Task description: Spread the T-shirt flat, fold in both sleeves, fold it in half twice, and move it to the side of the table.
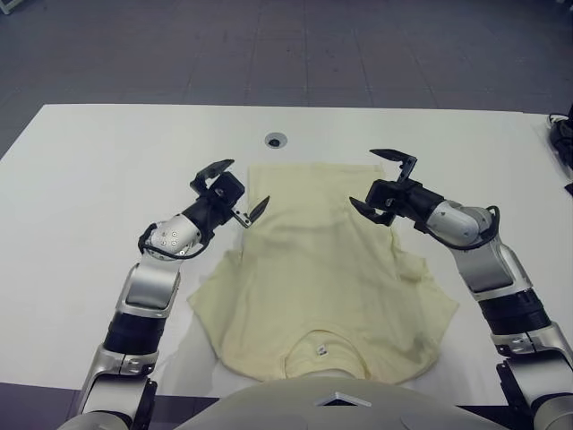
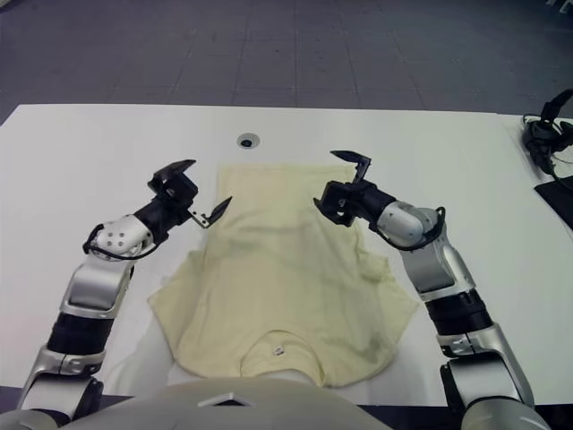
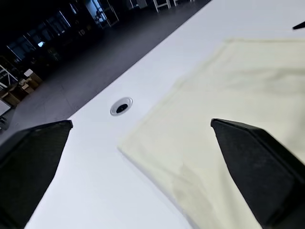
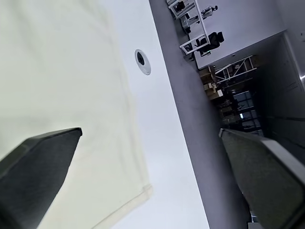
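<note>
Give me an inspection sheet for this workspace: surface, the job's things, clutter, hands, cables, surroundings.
Surface: white table with a grommet hole just past the shirt's far edge.
Job's things: pale yellow T-shirt lies spread, collar toward the robot, lightly wrinkled, sleeves not yet folded in.
Clutter: dark flat item at the table's right edge.
Hands: left hand open at the shirt's far left side; right hand open at its far right side; neither holds cloth.
Cables: black cables at the far right edge.
Surroundings: grey floor; distant furniture.

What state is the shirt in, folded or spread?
Spread. The shirt lies open on the table, both sleeves sticking out, none folded in.
</note>
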{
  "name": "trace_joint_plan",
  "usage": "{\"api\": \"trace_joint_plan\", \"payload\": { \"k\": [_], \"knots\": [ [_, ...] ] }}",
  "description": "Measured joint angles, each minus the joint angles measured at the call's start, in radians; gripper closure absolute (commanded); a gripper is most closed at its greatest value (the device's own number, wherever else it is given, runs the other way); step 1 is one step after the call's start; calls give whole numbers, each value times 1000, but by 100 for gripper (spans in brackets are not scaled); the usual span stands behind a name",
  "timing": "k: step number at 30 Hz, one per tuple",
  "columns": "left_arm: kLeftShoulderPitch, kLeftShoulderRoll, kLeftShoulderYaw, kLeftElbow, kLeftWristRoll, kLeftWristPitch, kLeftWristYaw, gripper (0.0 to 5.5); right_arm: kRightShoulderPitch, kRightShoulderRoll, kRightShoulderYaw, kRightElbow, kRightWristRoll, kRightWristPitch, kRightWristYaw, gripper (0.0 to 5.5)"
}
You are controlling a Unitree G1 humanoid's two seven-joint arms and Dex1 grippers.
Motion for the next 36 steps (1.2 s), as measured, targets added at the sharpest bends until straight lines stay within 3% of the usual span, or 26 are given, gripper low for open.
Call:
{"api": "trace_joint_plan", "payload": {
  "k": [4, 7, 13, 16, 21, 27, 36],
  "knots": [
    [8, 6, 40, -115, -53, 17, -10, 10, 14, -3, -66, -69, 57, 32, 8, 12],
    [100, 84, 61, -199, -42, 2, -52, 10, 29, -30, -122, -129, 109, 69, 38, 12],
    [565, 328, 230, -272, 12, -170, -267, 10, 62, -42, -201, -197, 246, 139, 85, 12],
    [799, 404, 393, -302, -17, -254, -417, 10, 139, 57, -281, -210, 335, 155, -8, 12],
    [847, 416, 516, -388, -1, -315, -438, 10, 256, 226, -282, -224, 378, 140, -134, 12],
    [1022, 368, 615, -528, 95, -345, -462, 10, 250, 271, -261, -114, 396, 53, -153, 12],
    [1013, 341, 503, -546, 300, -343, -435, 10, 249, 277, -208, -90, 392, 6, -141, 12]
  ]
}}
